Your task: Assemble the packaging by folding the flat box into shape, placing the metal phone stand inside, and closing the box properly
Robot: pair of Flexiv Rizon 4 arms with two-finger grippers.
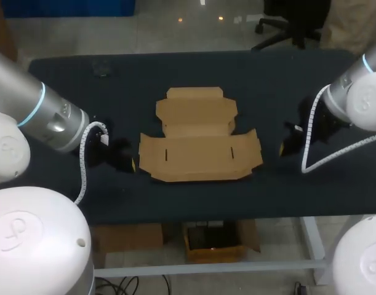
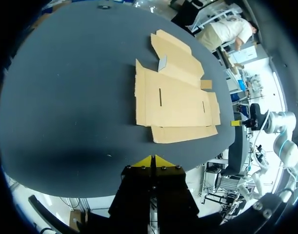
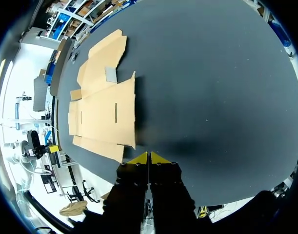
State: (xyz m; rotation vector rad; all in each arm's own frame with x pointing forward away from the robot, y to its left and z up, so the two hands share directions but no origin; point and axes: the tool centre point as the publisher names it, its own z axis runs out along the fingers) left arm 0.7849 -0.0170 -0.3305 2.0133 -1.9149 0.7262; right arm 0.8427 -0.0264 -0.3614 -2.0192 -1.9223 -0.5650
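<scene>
Flat cardboard box [image 1: 199, 138] lies unfolded mid-desk [image 1: 286, 80]. Left gripper [image 2: 153, 161] and right gripper [image 3: 149, 157] flank it, tips pressed together, empty. Folding apparently unstarted; next move likely needs a flap edge lifted. Phone stand not made out.

looking like a robotics lab: left arm [image 1: 34, 110] and right arm [image 1: 360, 98] are standing over a black table [image 1: 286, 67], flat box [image 1: 197, 144] lying between them.

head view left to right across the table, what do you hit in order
left arm → left gripper → flat cardboard box → right gripper → right arm
</scene>
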